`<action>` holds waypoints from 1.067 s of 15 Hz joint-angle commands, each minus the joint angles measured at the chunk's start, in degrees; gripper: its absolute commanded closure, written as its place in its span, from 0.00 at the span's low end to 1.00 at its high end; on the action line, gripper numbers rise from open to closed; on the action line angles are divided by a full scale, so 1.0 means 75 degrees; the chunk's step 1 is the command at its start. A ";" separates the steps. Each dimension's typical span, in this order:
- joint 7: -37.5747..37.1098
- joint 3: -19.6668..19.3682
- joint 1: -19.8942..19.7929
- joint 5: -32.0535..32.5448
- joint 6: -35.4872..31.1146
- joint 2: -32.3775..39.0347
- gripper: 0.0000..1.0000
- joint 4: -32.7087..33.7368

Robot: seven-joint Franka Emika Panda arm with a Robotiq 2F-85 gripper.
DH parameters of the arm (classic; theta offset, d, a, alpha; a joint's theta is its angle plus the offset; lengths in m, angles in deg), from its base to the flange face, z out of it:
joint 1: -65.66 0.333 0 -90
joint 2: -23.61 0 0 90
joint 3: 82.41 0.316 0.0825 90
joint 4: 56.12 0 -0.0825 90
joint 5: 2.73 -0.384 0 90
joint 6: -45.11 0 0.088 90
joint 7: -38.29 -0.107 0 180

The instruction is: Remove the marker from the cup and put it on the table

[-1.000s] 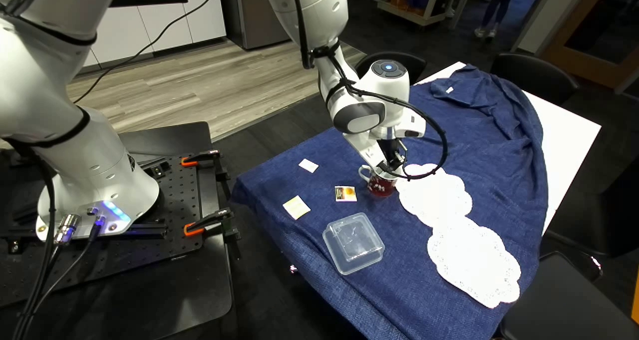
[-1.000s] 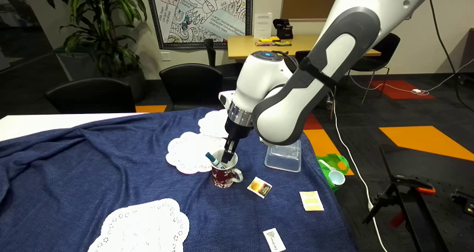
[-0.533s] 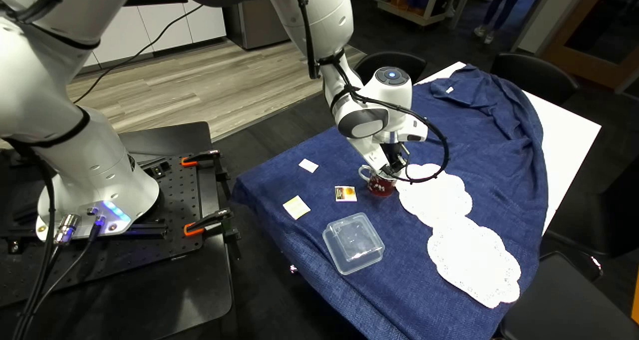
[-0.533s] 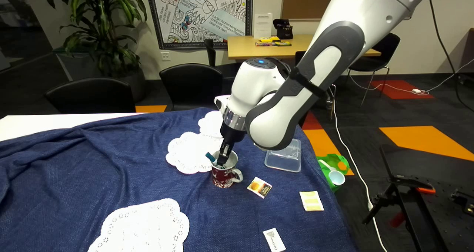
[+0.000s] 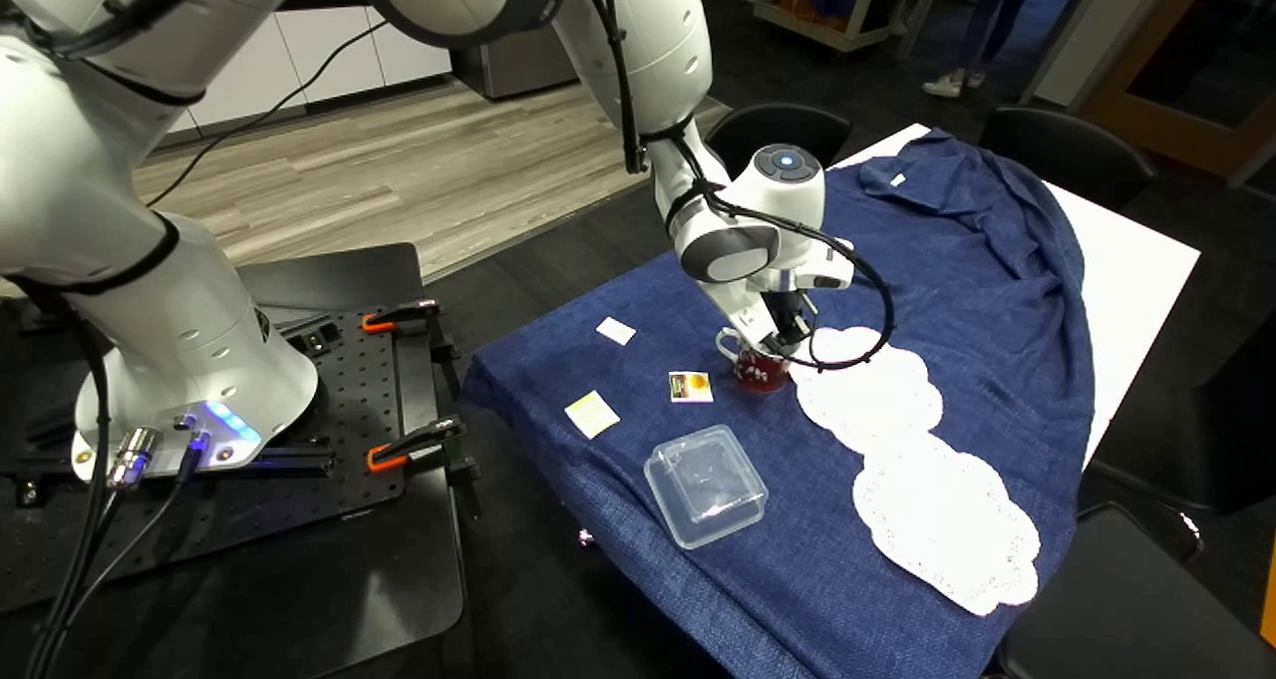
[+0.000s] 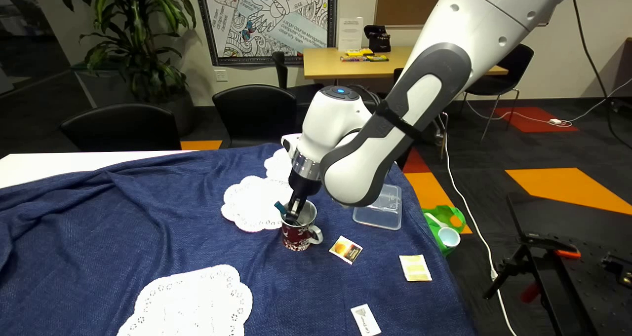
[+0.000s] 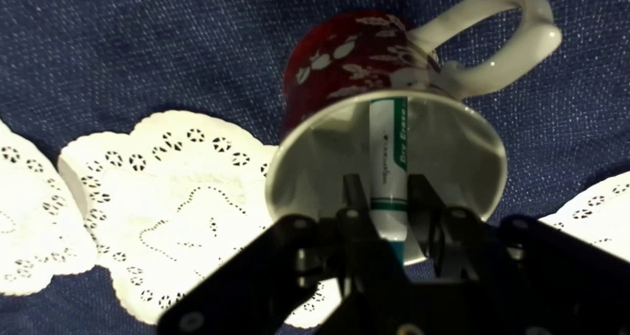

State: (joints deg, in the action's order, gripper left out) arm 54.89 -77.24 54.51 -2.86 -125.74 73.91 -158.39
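Note:
The marker (image 7: 386, 153), white and green with a teal cap end, leans inside the cup; its teal end (image 6: 280, 207) sticks out over the rim in an exterior view. The cup (image 7: 339, 54), dark red with white patterns and whitish inside, stands upright on the blue-clothed table (image 6: 148, 212). In an exterior view, my gripper partly hides the cup (image 5: 761, 372). My gripper (image 7: 383, 187) has its fingertips inside the cup's mouth (image 6: 292, 218), close on both sides of the marker. A narrow gap shows beside the left finger; I cannot tell whether they clamp it.
White scalloped doilies (image 6: 256, 203) lie beside the cup, with another doily (image 6: 192, 301) nearer. A clear square container (image 5: 708, 490) stands near the table edge. Several small packets, such as an orange one (image 6: 346, 249), lie around the cup's handle side.
My gripper has moved down, and leftward in an exterior view, from above the cup's rim into its mouth at the marker. The cup stands almost where it was.

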 commanded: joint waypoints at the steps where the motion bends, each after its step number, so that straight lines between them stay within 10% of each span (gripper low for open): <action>1: -0.0244 0.0028 0.0012 0.0108 0.0236 0.0009 1.00 0.0132; 12: -0.0469 -0.0495 0.0706 0.0340 -0.1226 -0.2235 0.95 -0.2196; 16: -0.1142 -0.1528 0.1510 0.0360 -0.1669 -0.3027 0.95 -0.2590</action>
State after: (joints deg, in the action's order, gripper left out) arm 51.29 -82.40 61.05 -1.23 -136.05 57.13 -173.18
